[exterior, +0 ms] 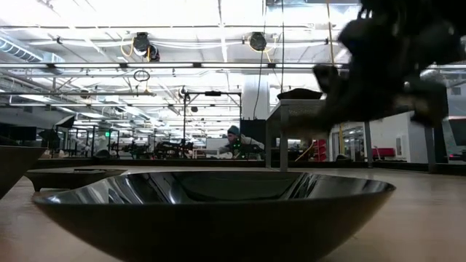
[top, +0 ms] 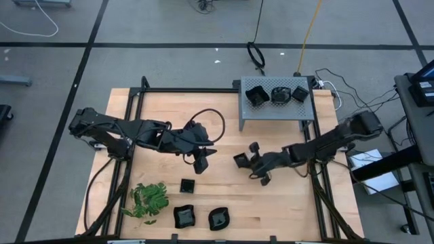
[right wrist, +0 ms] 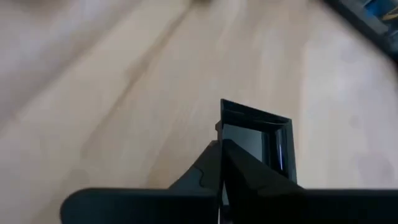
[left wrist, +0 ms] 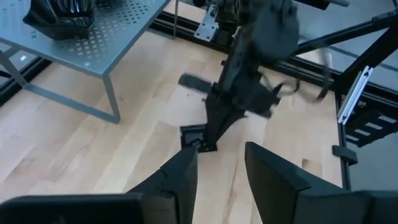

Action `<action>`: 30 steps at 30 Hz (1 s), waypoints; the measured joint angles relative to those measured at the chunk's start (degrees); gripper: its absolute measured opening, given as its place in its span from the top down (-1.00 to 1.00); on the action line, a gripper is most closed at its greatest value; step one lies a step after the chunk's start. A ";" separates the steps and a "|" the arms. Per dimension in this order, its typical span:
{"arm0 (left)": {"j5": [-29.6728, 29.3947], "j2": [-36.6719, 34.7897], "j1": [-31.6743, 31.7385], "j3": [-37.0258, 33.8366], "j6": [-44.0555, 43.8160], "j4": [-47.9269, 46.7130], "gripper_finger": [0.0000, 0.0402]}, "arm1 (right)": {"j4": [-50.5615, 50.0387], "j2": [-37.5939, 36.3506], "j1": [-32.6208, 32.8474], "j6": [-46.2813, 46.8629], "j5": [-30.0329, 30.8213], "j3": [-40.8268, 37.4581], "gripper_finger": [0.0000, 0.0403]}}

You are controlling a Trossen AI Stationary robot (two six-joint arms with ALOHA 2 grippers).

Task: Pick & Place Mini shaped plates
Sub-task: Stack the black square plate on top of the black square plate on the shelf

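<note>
My right gripper point(top: 243, 161) is at the table's middle, shut on a small square glossy black plate point(right wrist: 256, 134); the left wrist view shows that plate point(left wrist: 193, 134) at the tips of the downward-slanting fingers. My left gripper point(top: 201, 165) hovers just to the left of it, open point(left wrist: 221, 171) and empty. One small square plate point(top: 187, 185) and two larger plates point(top: 184, 216) point(top: 218, 219) rest flat on the wood near the near edge. Three more plates point(top: 277, 94) sit on top of the grey perforated stand point(top: 271, 114). My right gripper pinches the square plate between its two fingers point(right wrist: 239, 168) at the rim nearest the wrist point(right wrist: 236, 134). The fingers slant down from the table's right side. The plate sticks out beyond the fingertips, tilted; whether its far edge touches the wood I cannot tell.
A green leafy sprig point(top: 148, 200) lies near the near left corner. The grey perforated stand rests on thin legs point(left wrist: 112, 99) at the far right. A black frame point(top: 135, 122) borders the table. In the low view one plate point(exterior: 211, 207) fills the foreground.
</note>
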 joint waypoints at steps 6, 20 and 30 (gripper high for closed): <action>-0.02 0.00 0.07 0.00 3.19 0.03 0.32 | 0.49 -13.98 -0.09 3.13 1.06 0.00 0.99; -0.11 0.00 4.14 0.00 6.12 0.61 0.32 | -49.38 -33.94 -11.31 8.69 24.32 21.84 1.00; -0.08 0.00 7.54 0.00 6.15 1.24 0.32 | -76.16 -34.86 -34.01 18.61 23.91 32.50 1.00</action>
